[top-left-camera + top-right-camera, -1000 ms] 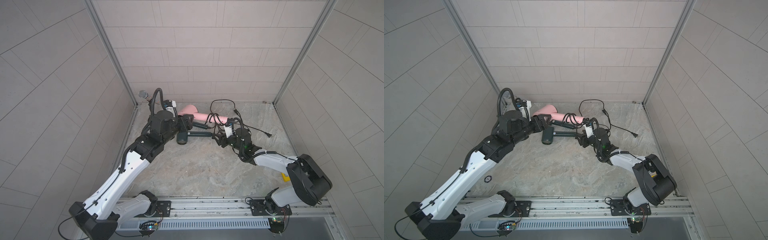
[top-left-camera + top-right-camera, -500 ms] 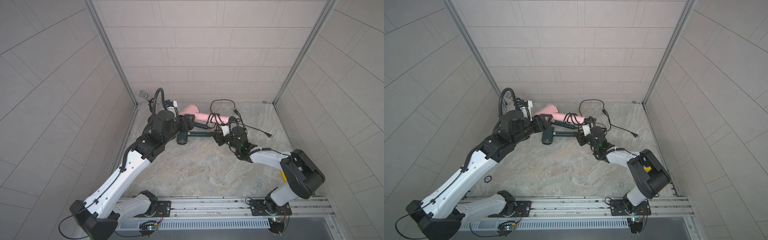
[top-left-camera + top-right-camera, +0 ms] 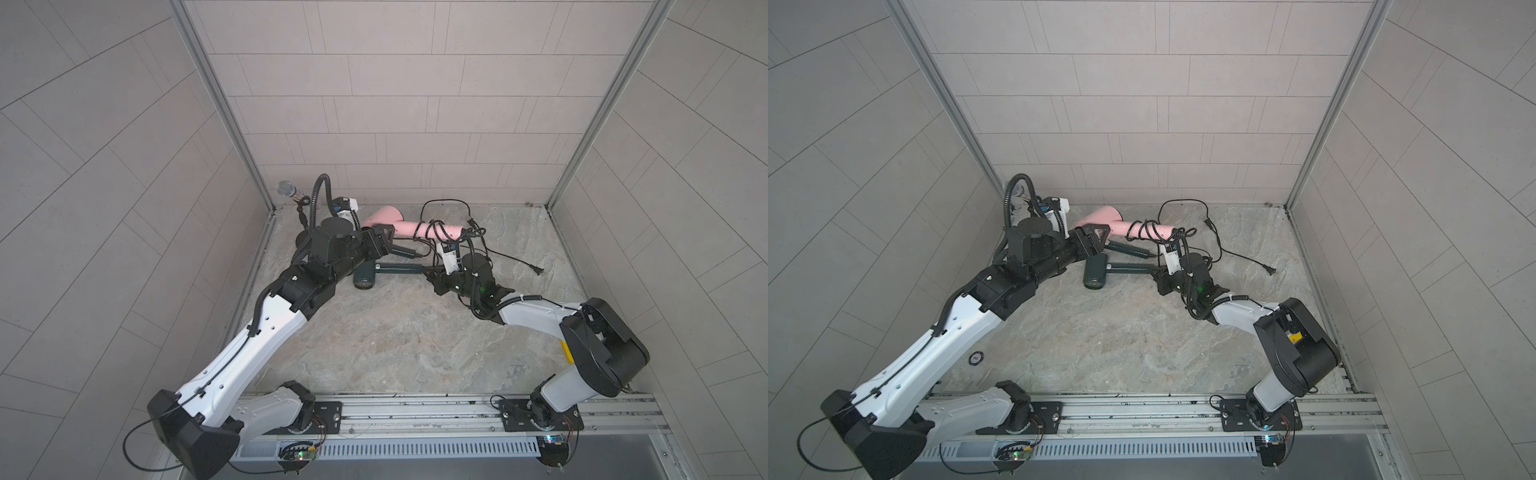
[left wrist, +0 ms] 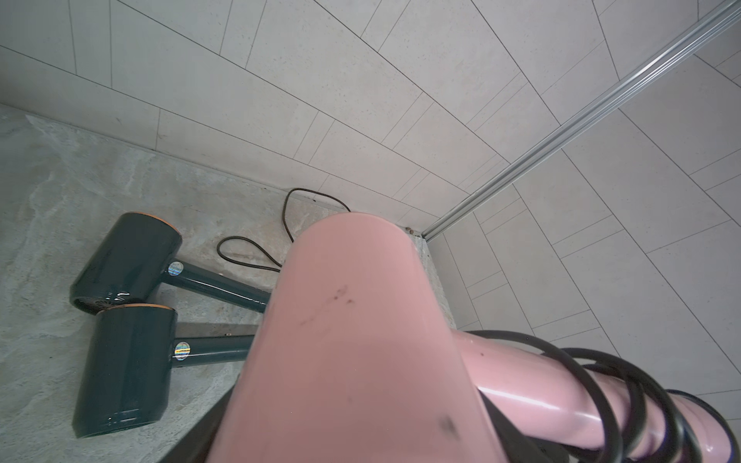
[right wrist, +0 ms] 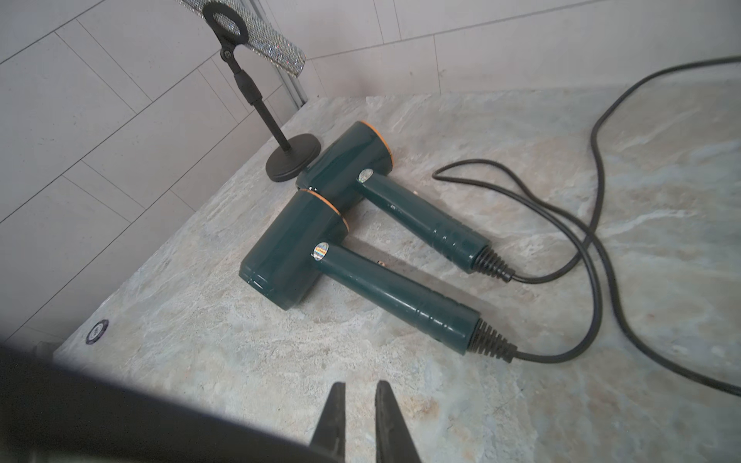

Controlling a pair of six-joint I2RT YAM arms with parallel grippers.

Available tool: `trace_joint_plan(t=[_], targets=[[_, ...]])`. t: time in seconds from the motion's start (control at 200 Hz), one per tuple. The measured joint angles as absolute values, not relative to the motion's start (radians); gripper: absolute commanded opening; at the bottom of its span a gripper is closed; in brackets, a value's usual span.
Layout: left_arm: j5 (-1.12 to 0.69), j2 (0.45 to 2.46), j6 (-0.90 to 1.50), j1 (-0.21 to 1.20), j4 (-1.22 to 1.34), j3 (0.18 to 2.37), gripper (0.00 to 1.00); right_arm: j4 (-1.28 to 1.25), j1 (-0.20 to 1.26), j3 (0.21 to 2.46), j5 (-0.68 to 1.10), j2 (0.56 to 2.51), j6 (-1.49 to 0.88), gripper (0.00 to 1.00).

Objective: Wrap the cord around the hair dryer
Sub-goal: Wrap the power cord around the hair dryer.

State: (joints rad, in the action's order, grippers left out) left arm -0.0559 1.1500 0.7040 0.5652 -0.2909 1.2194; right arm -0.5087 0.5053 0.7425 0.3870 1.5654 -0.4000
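We've got the pink hair dryer up near the back wall, clamped in our left fingers, cord coiled round its handle (plug end trailing on the tabletop). Our right fingers sit nearly closed, holding nothing.

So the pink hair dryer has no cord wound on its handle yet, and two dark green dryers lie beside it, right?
Not quite: the pink hair dryer already has black cord looped around its handle, clear in both top views and the left wrist view. The two dark green dryers do lie beside it.
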Motion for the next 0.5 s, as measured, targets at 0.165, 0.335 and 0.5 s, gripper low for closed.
trace_joint_plan(t=[0.165, 0.335, 0.5], targets=[[-0.007, 1.149, 0.723, 0.566, -0.26, 1.195, 0.0, -0.455, 0.509, 0.746, 0.416, 1.585, -0.422, 0.0], [0.18, 1.117, 0.699, 0.565, -0.247, 1.12, 0.0, -0.391, 0.541, 0.705, 0.413, 1.569, -0.423, 0.0], [0.373, 1.104, 0.623, 0.566, -0.234, 1.06, 0.0, -0.29, 0.595, 0.692, 0.393, 1.534, -0.413, 0.0]])
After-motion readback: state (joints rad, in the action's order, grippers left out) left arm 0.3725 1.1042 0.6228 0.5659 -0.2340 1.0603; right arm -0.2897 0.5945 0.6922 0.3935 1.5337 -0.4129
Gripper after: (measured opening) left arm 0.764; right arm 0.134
